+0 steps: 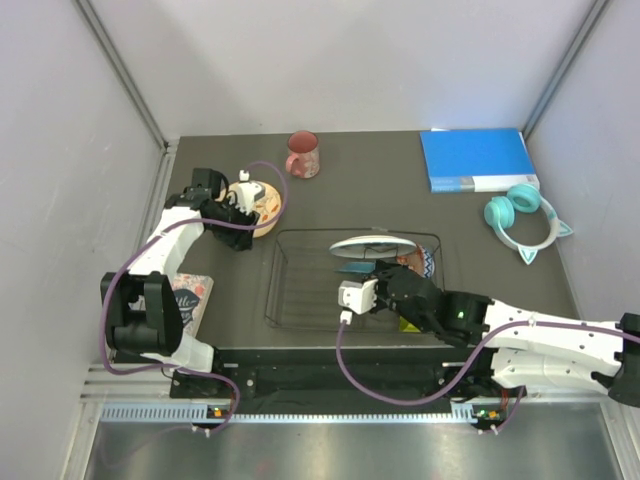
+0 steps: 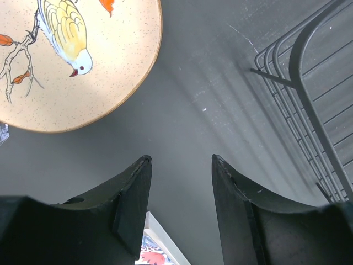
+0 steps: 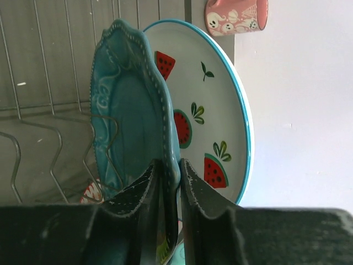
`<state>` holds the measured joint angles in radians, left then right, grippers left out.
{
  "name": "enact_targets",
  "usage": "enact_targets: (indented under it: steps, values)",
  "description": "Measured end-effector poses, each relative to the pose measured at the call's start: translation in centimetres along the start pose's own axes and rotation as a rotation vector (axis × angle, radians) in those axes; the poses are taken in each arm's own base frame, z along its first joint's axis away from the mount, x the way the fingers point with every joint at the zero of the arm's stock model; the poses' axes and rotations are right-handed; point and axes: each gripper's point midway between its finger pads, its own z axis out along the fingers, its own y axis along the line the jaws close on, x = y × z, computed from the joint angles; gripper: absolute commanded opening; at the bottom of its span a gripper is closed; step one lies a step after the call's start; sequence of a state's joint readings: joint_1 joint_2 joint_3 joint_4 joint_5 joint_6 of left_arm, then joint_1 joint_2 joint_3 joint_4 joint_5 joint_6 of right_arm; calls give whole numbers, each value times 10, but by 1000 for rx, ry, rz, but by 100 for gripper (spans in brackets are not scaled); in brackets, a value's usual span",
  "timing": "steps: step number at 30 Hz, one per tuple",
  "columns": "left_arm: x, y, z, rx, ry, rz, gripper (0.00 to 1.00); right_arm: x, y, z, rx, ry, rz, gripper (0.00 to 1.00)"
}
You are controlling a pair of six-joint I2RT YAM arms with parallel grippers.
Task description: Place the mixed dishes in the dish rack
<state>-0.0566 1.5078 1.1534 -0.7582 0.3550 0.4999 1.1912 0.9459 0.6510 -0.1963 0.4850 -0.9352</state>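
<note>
Left of the dish rack [image 1: 300, 300], the left claw [image 2: 179, 187] hangs over the table [image 2: 187, 110] with its jaws apart and nothing between them. The cream-yellow floral plate [image 2: 66, 55] lies flat just beyond it, near the rack's far left corner but not touching it. We judge the claw sits too high to get under the plate's edge. Only part of that plate shows in the left wrist view, and a red-and-white corner [image 2: 153, 251] below the claw is too cropped to name.

Beyond the rack's far side the pink-red mug [image 1: 302, 155] stands alone on the table, not yet loaded.

Inside the rack, toward its far right, the white plate with red marks [image 3: 212, 121] stands on edge. The teal scalloped plate [image 3: 127, 121] stands close on its near side, and the right claw [image 3: 170, 190] is clamped on its rim. We take this thin edge grip as the way to keep the plate upright while it goes down between the wires. Its lower edge is hidden behind the claw, so we cannot tell whether it sits in a slot. The right arm [image 1: 520, 325] covers the rack's near right corner. A patterned scrap [image 1: 425, 262] and a lime-green scrap [image 1: 408, 323] peek out there, too little to call bowls.

Right of the rack lie the blue binder [image 1: 475, 158] and teal cat-ear headphones [image 1: 520, 215], no part of the job
</note>
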Motion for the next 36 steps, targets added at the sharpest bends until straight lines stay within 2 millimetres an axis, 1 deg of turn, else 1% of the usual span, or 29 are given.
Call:
enact_targets:
  steps: [1,3,4,5,7,8,11,13,14,22,24,26,30,32,33,34,36]
  values:
    - [0,0,0,-1,0,-2,53,0,1,0,-5,1,5,20]
    - [0,2,-1,-3,-1,-5,53,1,1,0,-7,6,12,27]
    - [1,2,-1,-4,-2,-6,53,2,1,-1,-3,13,17,33]
    - [0,2,-1,-3,-3,-7,53,2,0,-1,-2,15,19,47]
    - [0,2,-1,-1,-5,-8,53,4,-3,-2,2,28,21,57]
    - [0,2,-1,0,-6,-8,53,4,-4,-3,7,33,30,64]
    - [0,2,-1,2,-7,-8,53,4,-9,-6,15,43,40,72]
    - [0,2,-1,4,-9,-8,53,3,-14,-8,20,44,48,86]
    - [-1,1,-1,5,-9,-8,53,2,-17,-10,23,42,54,100]
    - [-4,2,0,7,-14,-10,53,-11,-54,-32,64,24,140,100]
    - [-7,4,-2,0,-22,-11,53,-19,-70,-39,82,11,200,100]
    - [-12,7,-3,-14,-33,-10,54,-31,-93,-48,115,-13,278,100]
    - [-29,23,-5,-70,-58,5,53,-62,-152,-67,205,-76,434,100]
    - [-46,39,-4,-105,-74,15,53,-79,-180,-71,245,-106,504,100]
    - [-54,47,-2,-120,-81,20,53,-85,-190,-71,261,-115,531,100]
    - [-63,56,0,-139,-91,24,53,-91,-196,-69,271,-120,550,100]
    - [-77,73,5,-173,-103,26,53,-95,-197,-60,276,-114,567,100]
